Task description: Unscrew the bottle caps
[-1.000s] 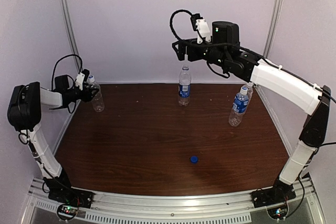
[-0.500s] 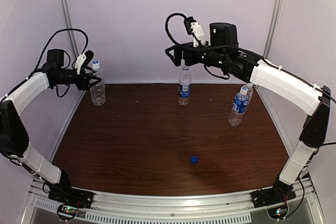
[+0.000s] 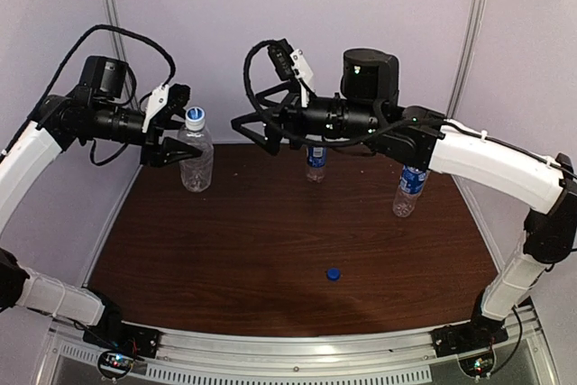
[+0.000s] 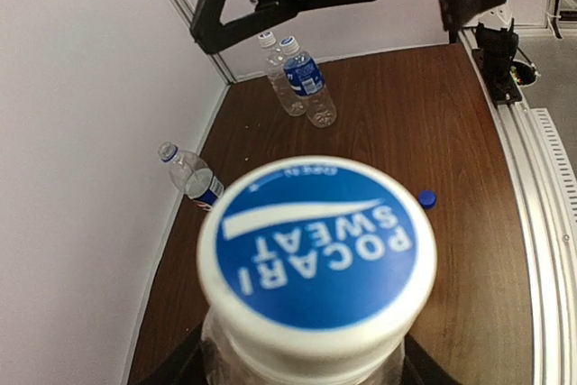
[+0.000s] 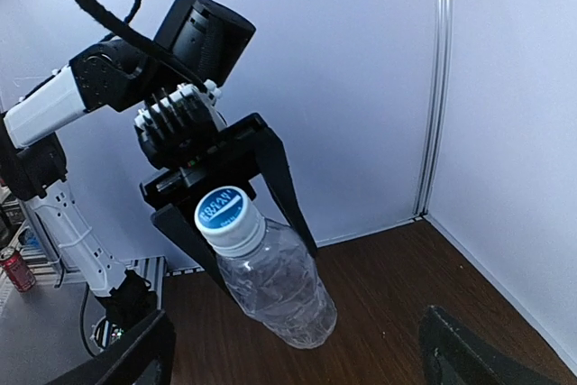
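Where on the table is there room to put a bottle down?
Most room is the bare middle of the table, between the blue cap near the front and the back row. The front left corner is bare too. The back is crowded: the bottle in the left gripper, one middle bottle, two right bottles, with the right arm above.

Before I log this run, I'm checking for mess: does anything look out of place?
Only a dark blue cap lies loose on the table, front of centre, apart from every bottle. No spill shows. The left gripper holds a capped clear bottle.
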Controlling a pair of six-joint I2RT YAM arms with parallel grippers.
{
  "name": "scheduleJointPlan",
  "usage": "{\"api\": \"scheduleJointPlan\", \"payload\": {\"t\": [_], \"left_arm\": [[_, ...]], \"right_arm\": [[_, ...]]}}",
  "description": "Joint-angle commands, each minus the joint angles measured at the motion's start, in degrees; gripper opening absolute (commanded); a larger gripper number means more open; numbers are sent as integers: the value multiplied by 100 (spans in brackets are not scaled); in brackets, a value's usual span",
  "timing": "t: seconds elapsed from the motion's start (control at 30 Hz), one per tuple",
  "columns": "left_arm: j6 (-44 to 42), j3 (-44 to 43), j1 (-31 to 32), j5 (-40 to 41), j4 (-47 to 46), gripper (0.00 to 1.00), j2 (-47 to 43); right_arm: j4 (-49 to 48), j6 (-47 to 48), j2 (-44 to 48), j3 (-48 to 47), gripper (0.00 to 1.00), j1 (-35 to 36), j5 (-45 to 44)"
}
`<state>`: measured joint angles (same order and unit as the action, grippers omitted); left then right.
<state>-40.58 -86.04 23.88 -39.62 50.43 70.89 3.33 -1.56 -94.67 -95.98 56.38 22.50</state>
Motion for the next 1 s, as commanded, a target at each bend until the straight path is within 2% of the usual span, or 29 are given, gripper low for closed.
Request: {"api": "scheduleJointPlan", "payload": {"t": [0.0,0.1,0.2,0.5,0.7,0.83,0.9,0.93,0.97], "left_arm": [[689,235,283,61,-633,54,175],[749,290,489,145,-730,53,286],[909,360,554,134,-907,53,326],[1102,448,607,45,-1058,53,381],[1088,527,618,61,-1098,52,337],[1045,544,618,75,-1103,52,318],[1078,578,618,101,-1152,52,304],[1143,599,618,120,-1217,52,282],[1202,624,618,139,-1274,52,270]], "right_arm": [[-801,334,127,370,94,182,299],[-864,508,-15,348,94,299,135],[-906,608,-203,184,88,354,148],[-750,738,-696,-187,58,384,244],[-773,603,-962,-507,54,385,16],[-838,533,-1016,-527,35,390,81],[-760,529,-1031,-531,18,383,65],[-684,532,-1036,-536,5,387,36],[-624,543,-1028,-535,0,390,10]]}}
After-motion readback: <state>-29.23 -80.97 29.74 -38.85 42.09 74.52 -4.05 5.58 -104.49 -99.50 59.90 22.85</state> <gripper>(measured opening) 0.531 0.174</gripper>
